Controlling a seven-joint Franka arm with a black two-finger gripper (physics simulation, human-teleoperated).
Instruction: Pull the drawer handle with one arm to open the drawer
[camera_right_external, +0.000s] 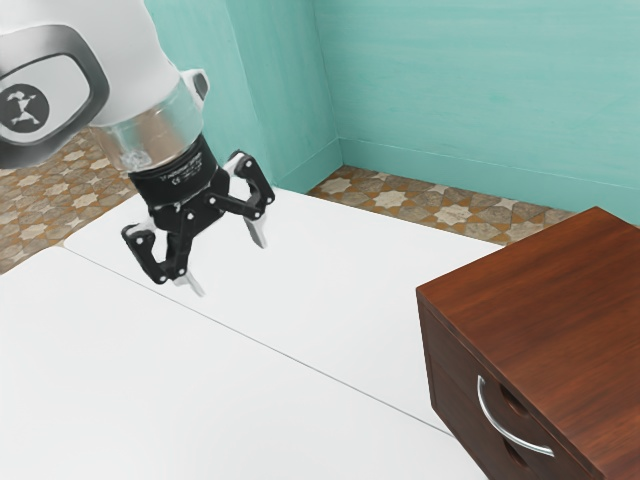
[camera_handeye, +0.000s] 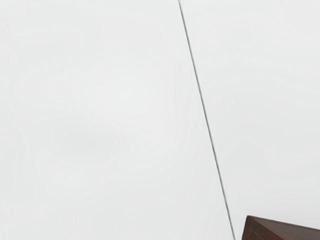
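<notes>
A dark brown wooden drawer cabinet (camera_right_external: 560, 300) stands on the white table at the exterior view's lower right. Its front face carries a curved silver handle (camera_right_external: 505, 420), and the drawer front sits flush with the cabinet. My black gripper (camera_right_external: 226, 264) hangs above the table well to the left of the cabinet, open, with nothing between its white-tipped fingers (camera_right_external: 259, 235). In the wrist view a corner of the cabinet (camera_handeye: 282, 230) shows beside the table's seam line.
The white table (camera_right_external: 150, 380) is made of two slabs with a thin seam (camera_handeye: 205, 120) running between them. Behind it lie a patterned tile floor (camera_right_external: 430, 205) and teal walls (camera_right_external: 480, 80).
</notes>
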